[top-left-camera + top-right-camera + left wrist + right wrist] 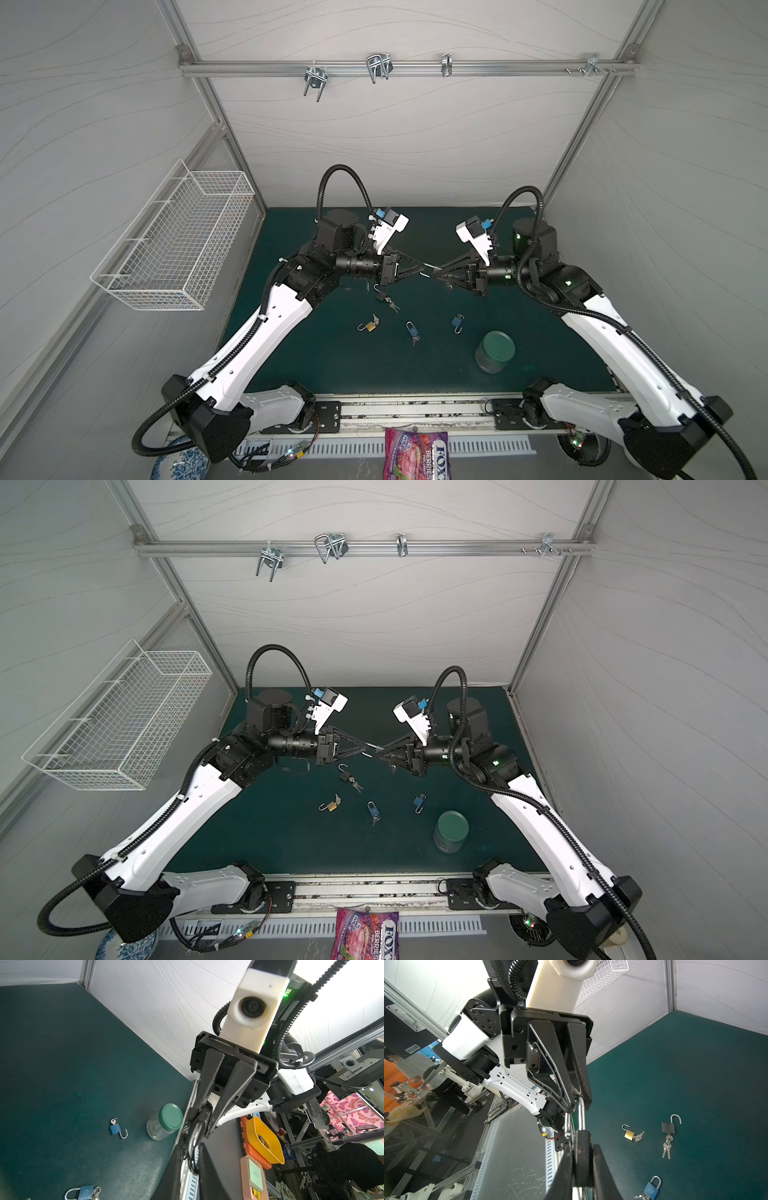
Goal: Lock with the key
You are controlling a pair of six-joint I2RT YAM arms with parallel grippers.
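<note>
Right wrist view: right end effector (582,1159) clamped on the black body of the padlock (582,1140), held in the air above the bench (695,1084); left end effector (578,1100) pinched shut on the top of its shackle (581,1113). Lock's long axis runs straight from one end effector to the other, body toward the right arm, loop toward the left. One shackle leg looks free beside the body, so closing it likely means a push along that line.
</note>
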